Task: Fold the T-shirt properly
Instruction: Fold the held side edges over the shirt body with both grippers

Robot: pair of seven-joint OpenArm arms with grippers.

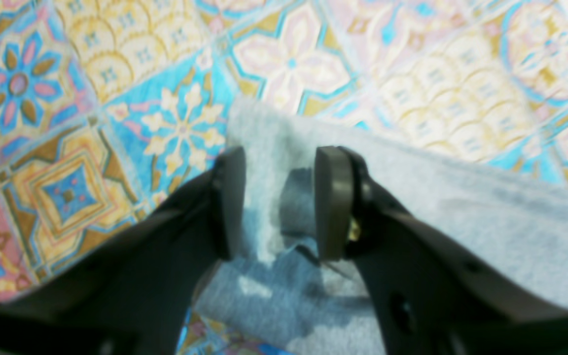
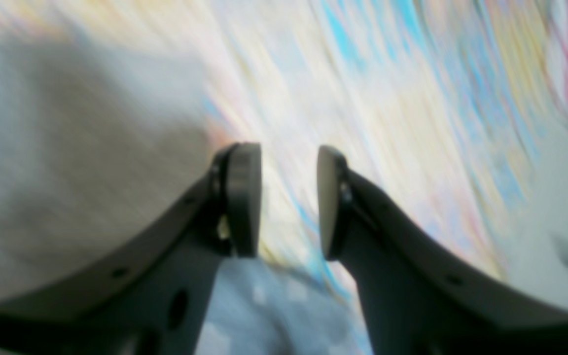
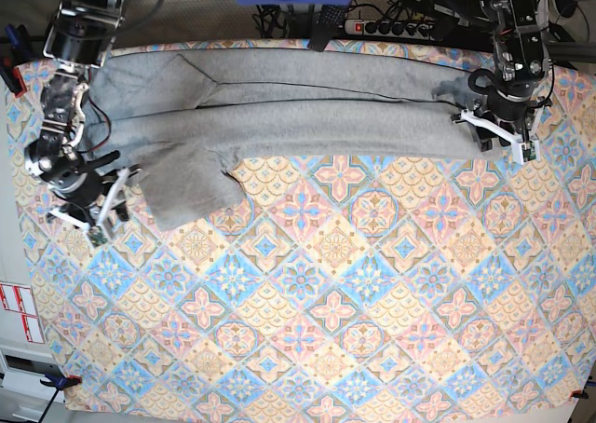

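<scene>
**Wide open up front, cloth along the back**

Nothing blocks my grippers across the near patterned tablecloth. The T-shirt stretches along the far edge, one sleeve jutting nearer; cables and power strip crowd behind.

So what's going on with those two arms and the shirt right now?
Left tool open over the T-shirt edge. Right tool open, nothing held. Shirt lies in a long band across the patterned table. Nothing in the way.
</scene>
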